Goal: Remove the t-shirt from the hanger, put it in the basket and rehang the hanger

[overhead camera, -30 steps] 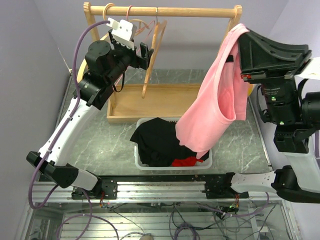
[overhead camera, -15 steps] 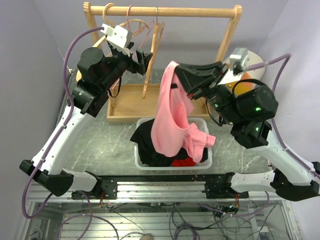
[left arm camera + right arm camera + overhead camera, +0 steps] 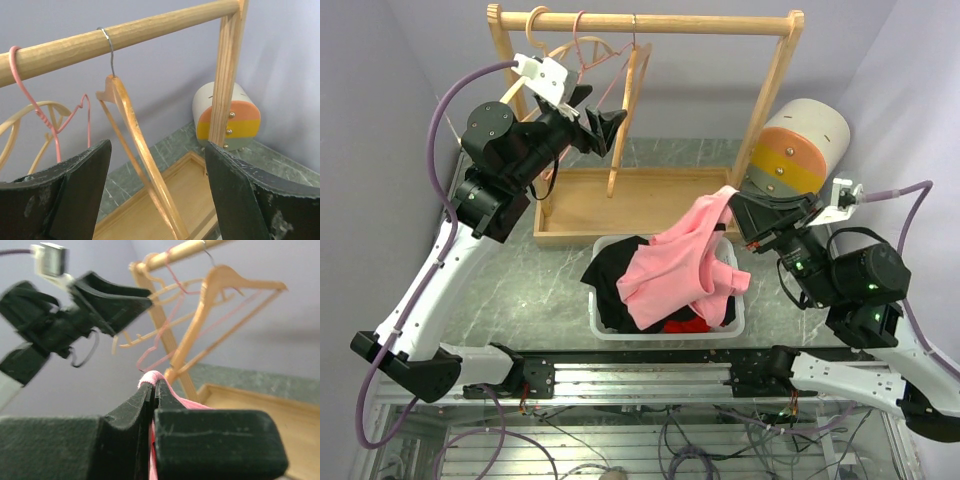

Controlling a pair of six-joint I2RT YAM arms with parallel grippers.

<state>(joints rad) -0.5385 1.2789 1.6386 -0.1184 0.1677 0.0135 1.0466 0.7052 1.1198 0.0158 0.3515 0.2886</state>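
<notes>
While the right gripper (image 3: pixel 151 386) clamps its fingers tight on a fold of the pink t-shirt (image 3: pixel 672 268), the rest of the shirt drapes down into the white bin (image 3: pixel 594 312), over black clothes (image 3: pixel 625 275). The left gripper (image 3: pixel 157 150) hangs near the rail (image 3: pixel 650 22), spread wide and holding nothing. The bare wooden hanger (image 3: pixel 131 127) hangs just beyond its fingers, beside a pink wire hanger (image 3: pixel 30 100).

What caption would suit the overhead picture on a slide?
Right gripper holds the pink t-shirt draped into the bin; wooden hanger hangs bare.
</notes>
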